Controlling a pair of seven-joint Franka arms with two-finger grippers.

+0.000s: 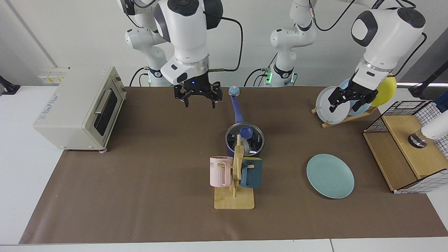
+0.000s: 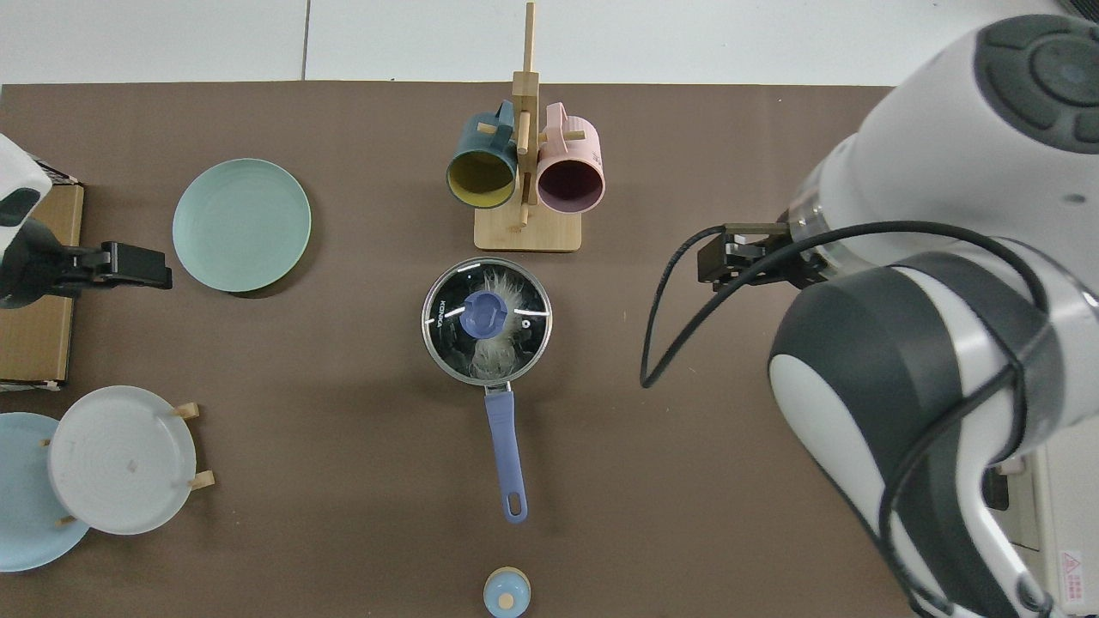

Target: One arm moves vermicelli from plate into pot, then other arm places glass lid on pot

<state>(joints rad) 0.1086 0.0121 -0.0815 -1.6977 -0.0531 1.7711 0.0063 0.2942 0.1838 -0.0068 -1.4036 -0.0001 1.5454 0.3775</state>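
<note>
Vermicelli (image 2: 491, 356) under glass lid (image 2: 486, 319) shows only from above; right pincer (image 1: 198, 99) open, well apart; left pincer (image 1: 350, 101) open.

Colour rundown, using the pot (image 2: 487, 369) as the anchor: navy body, long blue handle with a hole at the end. The glass lid (image 2: 486, 319) on it is clear with a silver metal rim and blue knob, pale white strands showing through. Just beside the pot, a light wood mug rack (image 1: 235, 185) carries a pink mug (image 1: 220, 171) and a dark teal mug (image 1: 252, 173) that's yellow inside. The plate (image 1: 330, 175) further off is plain teal-green. All of it's on a brown mat (image 1: 147, 196).
</note>
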